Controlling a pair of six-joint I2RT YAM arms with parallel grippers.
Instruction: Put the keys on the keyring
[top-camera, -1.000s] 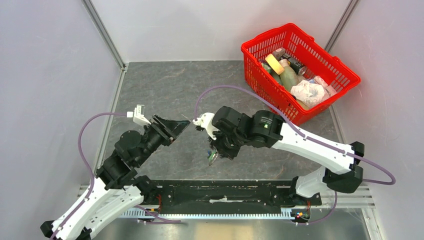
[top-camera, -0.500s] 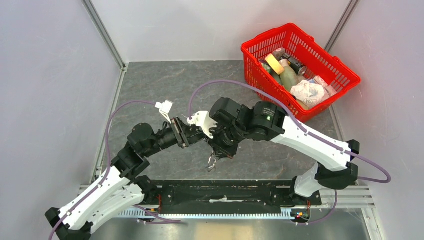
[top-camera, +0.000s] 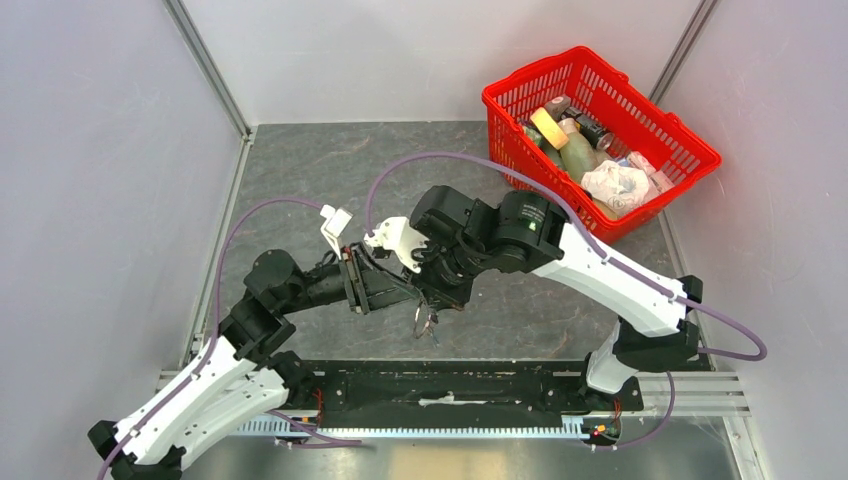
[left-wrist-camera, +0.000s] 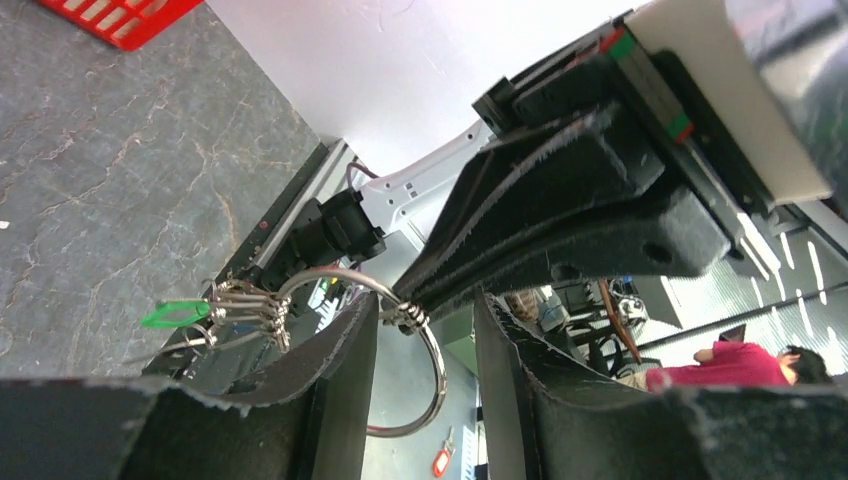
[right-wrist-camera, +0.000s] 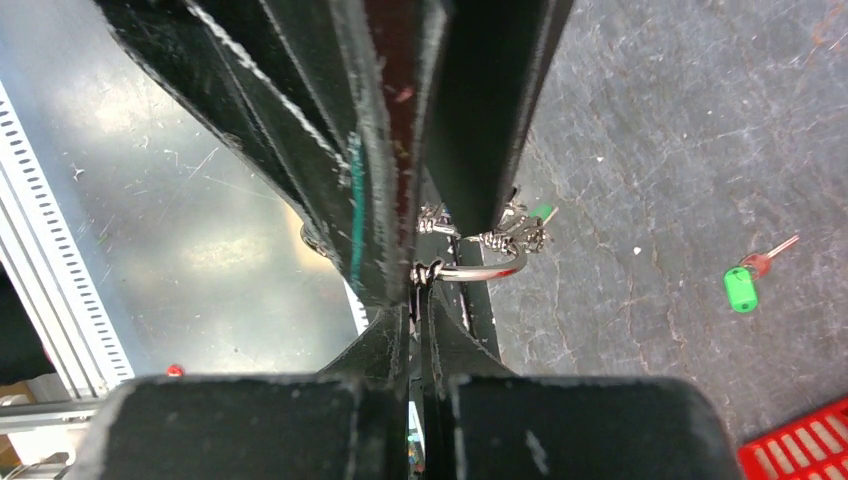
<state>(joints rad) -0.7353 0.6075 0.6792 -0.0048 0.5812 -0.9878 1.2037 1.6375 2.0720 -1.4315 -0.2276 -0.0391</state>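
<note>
We judge the keyring (left-wrist-camera: 340, 271) stiff, thin, slippery wire (keys (left-wrist-camera: 245, 312) dangle lightly): right gripper (right-wrist-camera: 418, 280) pinches it; left gripper (left-wrist-camera: 425, 330), spread, should take the bare arc.

The right gripper (right-wrist-camera: 420, 272) clamps the keyring (left-wrist-camera: 438, 372); the left gripper (left-wrist-camera: 420, 335), fingers spread, flanks it on both sides. Beyond the keyring, a key with a green tag lies on the table (top-camera: 330, 170) before the red basket (top-camera: 530, 170).
</note>
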